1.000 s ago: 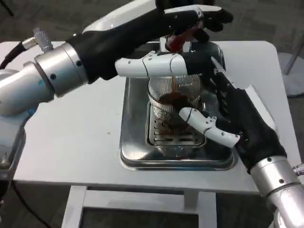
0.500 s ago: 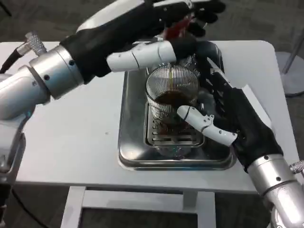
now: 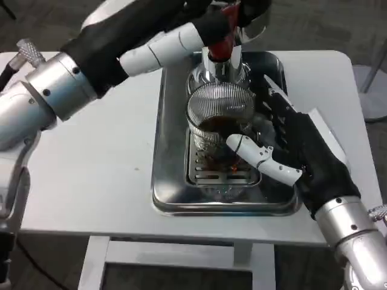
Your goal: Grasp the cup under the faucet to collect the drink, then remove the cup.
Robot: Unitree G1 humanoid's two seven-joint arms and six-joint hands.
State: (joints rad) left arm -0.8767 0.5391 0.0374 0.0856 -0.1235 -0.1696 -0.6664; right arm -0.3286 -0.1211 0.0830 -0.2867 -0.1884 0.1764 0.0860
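A clear ribbed cup (image 3: 219, 121), round and thin-walled, stands upright on the slotted metal grate (image 3: 213, 170) of a shiny steel drip tray (image 3: 166, 187). The tray is rectangular with rounded corners and a mirror finish, and it sits on the matte white table (image 3: 91, 175). The cup holds dark brown drink in its lower part. Directly behind and above its rim stands the polished chrome faucet (image 3: 219, 67), topped by a red tap handle (image 3: 225, 33).

The right hand (image 3: 296, 151) comes in from the near right, its back white, its palm side and fingers black with white segments. Its thumb (image 3: 260, 156) lies across the near side of the cup, and its other fingers reach along the cup's right side toward the far edge, so the cup sits between thumb and fingers in a loose wrap. The fingertips on the far side are hidden behind the cup, and how firmly they press cannot be told.

The left hand (image 3: 205, 24) reaches from the far left over the faucet. Its fingers are at the red handle, one white finger lying just left of it, but the top edge of the frame cuts the hand off, and whether it grips the handle or only touches it cannot be made out. The silver left forearm (image 3: 42, 99) crosses the far left of the table.
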